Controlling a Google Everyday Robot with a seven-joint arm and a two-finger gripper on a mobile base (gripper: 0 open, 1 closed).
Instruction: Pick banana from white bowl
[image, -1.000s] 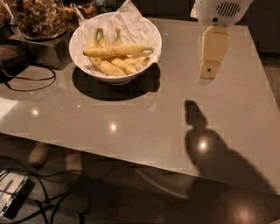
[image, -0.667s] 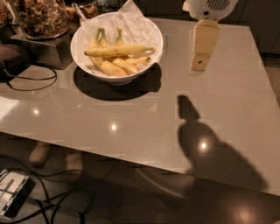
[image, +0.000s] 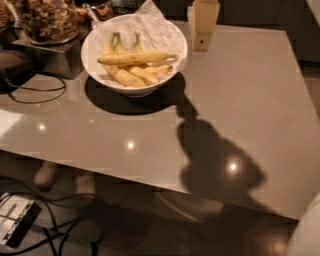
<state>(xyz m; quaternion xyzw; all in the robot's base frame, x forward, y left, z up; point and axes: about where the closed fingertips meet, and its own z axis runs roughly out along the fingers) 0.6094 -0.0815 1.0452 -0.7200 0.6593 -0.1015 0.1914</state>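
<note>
The white bowl (image: 171, 35), lined with crumpled white paper, stands at the back left of the grey table. The banana (image: 134, 57) lies across the top of the pile in it, long and nearly straight, its stem end pointing right. Shorter curved bananas with greenish stems lie under and behind it. The gripper (image: 202, 35) hangs at the top edge of the view, just right of the bowl's rim and above the table, cream-coloured and pointing down. It holds nothing that I can see.
A glass jar of brown nuts (image: 47, 20) stands on a dark box left of the bowl. A black cable (image: 35, 95) loops over the table's left side. The arm's shadow (image: 215, 155) falls across the table. Cables lie on the floor below.
The gripper has moved left and toward the top of the view, ending next to the bowl's right rim. The view has not shifted, and the bowl still sits in the same place.
</note>
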